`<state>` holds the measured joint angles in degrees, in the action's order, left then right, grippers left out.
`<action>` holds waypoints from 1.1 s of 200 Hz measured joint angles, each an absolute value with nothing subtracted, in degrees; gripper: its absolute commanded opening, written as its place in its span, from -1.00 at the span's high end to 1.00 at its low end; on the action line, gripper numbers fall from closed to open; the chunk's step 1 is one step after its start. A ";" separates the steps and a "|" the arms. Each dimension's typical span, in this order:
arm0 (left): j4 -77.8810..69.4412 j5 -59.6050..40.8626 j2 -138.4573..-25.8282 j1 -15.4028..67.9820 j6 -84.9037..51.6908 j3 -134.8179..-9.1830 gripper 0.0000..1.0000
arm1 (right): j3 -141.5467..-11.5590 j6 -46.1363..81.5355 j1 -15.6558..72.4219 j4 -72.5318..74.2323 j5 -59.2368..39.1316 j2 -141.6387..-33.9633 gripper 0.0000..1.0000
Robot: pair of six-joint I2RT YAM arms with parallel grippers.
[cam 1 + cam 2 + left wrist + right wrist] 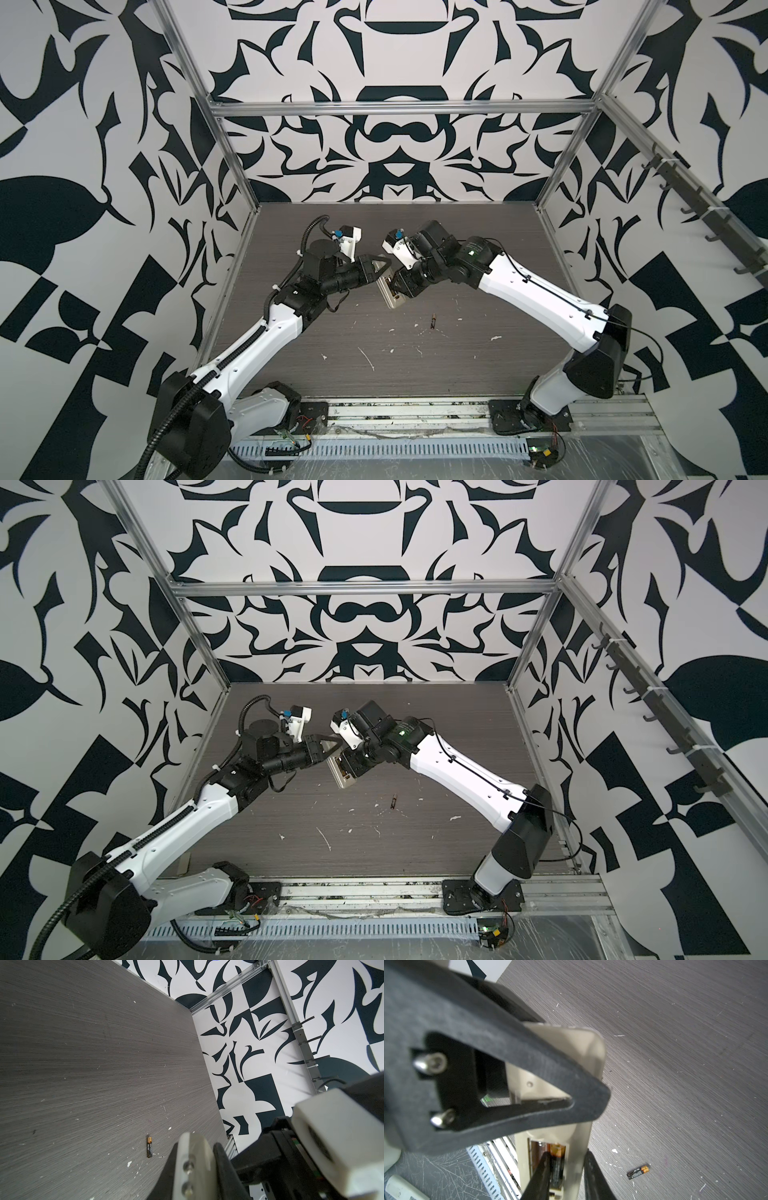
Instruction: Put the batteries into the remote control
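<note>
Grey woodgrain table [478,374] bears one slim cylindrical battery [432,321].

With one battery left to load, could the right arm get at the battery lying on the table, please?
Probably yes: the battery lies alone on the table close to the right gripper, which works at the remote control, and nothing stands between them.

— What carries everything?
— A grey wood-grain table [478,365].
— Anything lying on it?
— One battery [432,320], flat, just right of the middle. White flecks [368,358] lie scattered around it, toward the near edge.
</note>
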<state>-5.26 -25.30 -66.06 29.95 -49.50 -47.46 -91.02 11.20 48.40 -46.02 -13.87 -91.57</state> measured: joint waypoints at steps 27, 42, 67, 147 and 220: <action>-4.78 -25.78 -66.06 29.95 -49.43 -47.46 1.00 | -91.53 10.15 48.16 -46.63 -13.15 -91.70 -0.33; -4.71 -25.69 -66.06 29.87 -49.43 -47.40 1.00 | -91.70 10.07 47.90 -46.89 -12.64 -91.66 -0.46; -5.02 -25.12 -66.06 29.58 -49.30 -46.59 1.00 | -91.64 10.55 47.90 -47.48 -12.29 -90.65 -0.55; -4.89 -24.67 -65.36 25.41 -50.13 -38.74 1.00 | -75.05 14.83 40.82 -50.72 -11.64 -78.54 -0.53; -6.39 -24.51 -61.65 25.41 -51.40 -35.48 1.00 | -67.81 15.79 34.24 -48.31 -12.45 -94.17 -0.42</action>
